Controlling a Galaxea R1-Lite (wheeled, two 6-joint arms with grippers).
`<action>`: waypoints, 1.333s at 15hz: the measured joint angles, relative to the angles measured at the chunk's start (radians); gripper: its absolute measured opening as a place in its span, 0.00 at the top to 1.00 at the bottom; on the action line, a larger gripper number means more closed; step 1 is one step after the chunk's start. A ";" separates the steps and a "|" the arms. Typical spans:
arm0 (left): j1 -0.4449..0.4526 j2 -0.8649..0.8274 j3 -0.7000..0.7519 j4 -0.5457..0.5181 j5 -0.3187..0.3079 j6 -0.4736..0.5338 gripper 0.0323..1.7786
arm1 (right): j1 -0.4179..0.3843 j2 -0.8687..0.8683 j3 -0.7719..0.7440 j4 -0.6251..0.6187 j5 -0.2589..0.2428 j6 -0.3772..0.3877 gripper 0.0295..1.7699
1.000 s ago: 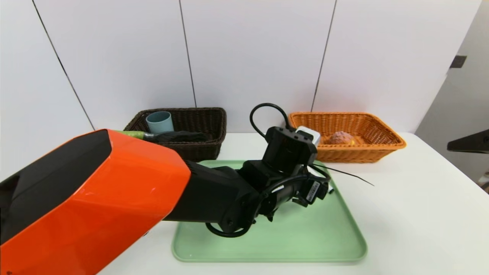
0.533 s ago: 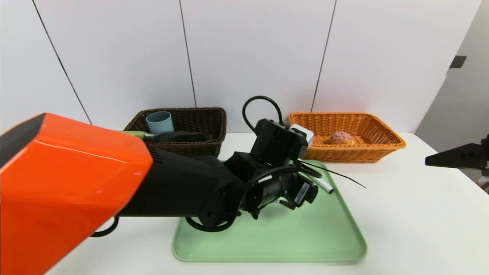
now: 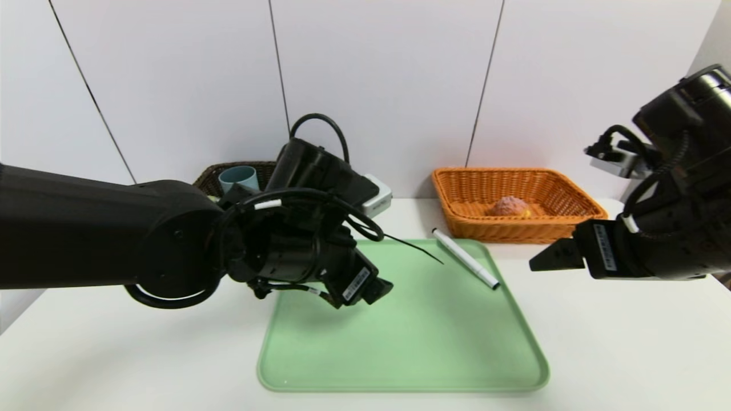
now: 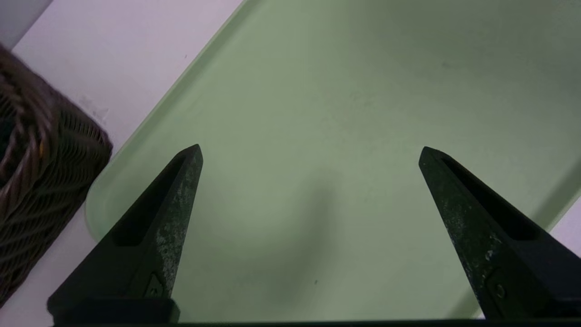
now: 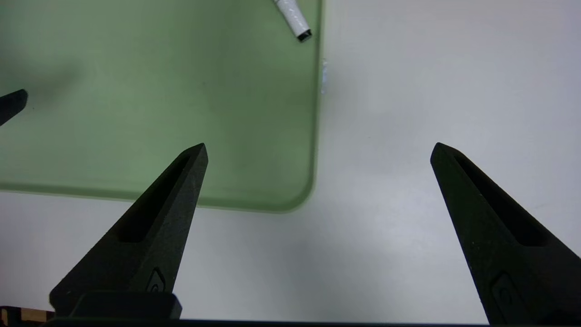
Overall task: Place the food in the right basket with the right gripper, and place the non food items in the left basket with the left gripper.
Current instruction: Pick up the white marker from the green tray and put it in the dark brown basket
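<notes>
A thin white marker (image 3: 465, 258) with a black tip lies slanted over the far right rim of the green tray (image 3: 434, 354); its tip end (image 5: 294, 20) shows in the right wrist view. My left gripper (image 4: 311, 152) hovers open and empty over the tray's left part (image 3: 377, 288), well left of the marker. My right gripper (image 5: 317, 147) stands open and empty over the table off the tray's near right corner (image 3: 534, 264). The pinkish bun (image 3: 509, 205) sits in the orange basket (image 3: 571, 194). The blue-grey cup (image 3: 239, 178) stands in the dark brown basket (image 3: 208, 177); the brush is hidden behind my left arm.
The tray (image 4: 340, 91) is bare under the left gripper, with the dark basket's wall (image 4: 41, 181) just off its corner. A white wall runs close behind both baskets. White table (image 5: 431, 91) lies right of the tray (image 5: 159, 91). The left gripper's fingertip (image 5: 11, 104) shows far off.
My left arm has drawn back to the left, away from the tray's far right, uncovering the marker lying there. My right arm has come in from the right edge.
</notes>
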 joint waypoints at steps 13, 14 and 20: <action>0.155 -0.263 0.202 0.171 -0.023 0.064 0.05 | 0.027 0.384 -0.253 -0.002 0.044 -0.145 0.04; 0.165 -0.281 0.220 0.173 -0.023 0.070 0.05 | 0.026 0.411 -0.275 -0.002 0.041 -0.170 0.04; 0.189 -0.329 0.240 0.171 -0.024 0.069 0.05 | 0.025 0.542 -0.395 -0.003 0.037 -0.238 0.04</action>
